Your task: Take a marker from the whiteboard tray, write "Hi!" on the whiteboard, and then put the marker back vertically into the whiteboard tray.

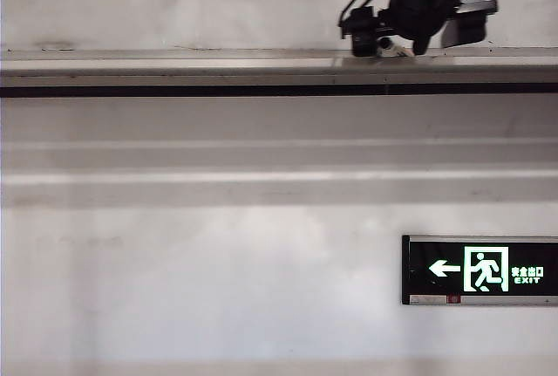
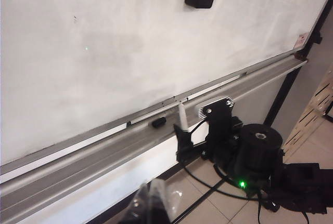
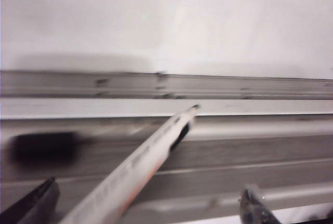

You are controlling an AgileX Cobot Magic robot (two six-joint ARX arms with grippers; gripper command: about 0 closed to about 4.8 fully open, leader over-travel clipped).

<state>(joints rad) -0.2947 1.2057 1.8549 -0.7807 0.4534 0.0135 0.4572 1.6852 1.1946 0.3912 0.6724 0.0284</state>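
**Right gripper open around the marker, grasp not yet made**

Closest to my right wrist camera is the right gripper [image 3: 147,200]. Its jaws are spread wide, one on each side of the marker [image 3: 156,151], and neither touches the barrel, so it holds nothing.

The whiteboard [image 3: 166,21] fills the background. I can find no "Hi!" on any part of it that my views show, only faint smudges. Below it the whiteboard tray [image 3: 260,146] runs across the whole view. Seen from the left wrist camera, the right arm [image 2: 229,141] reaches up to the tray from below.

The marker lies across the tray with its bare tip pointing toward the board. A small black piece [image 3: 44,147] lies on the tray just beside it. I take that to be the cap, though it is blurred.

The left gripper [image 2: 151,203] is a dark blur at the edge of its own view, well back from the tray. It is closed.

With the board unwritten, I judge this to be the pick-up step. Next I need to close squarely on the barrel without shifting the marker, then lift it clear of the tray.
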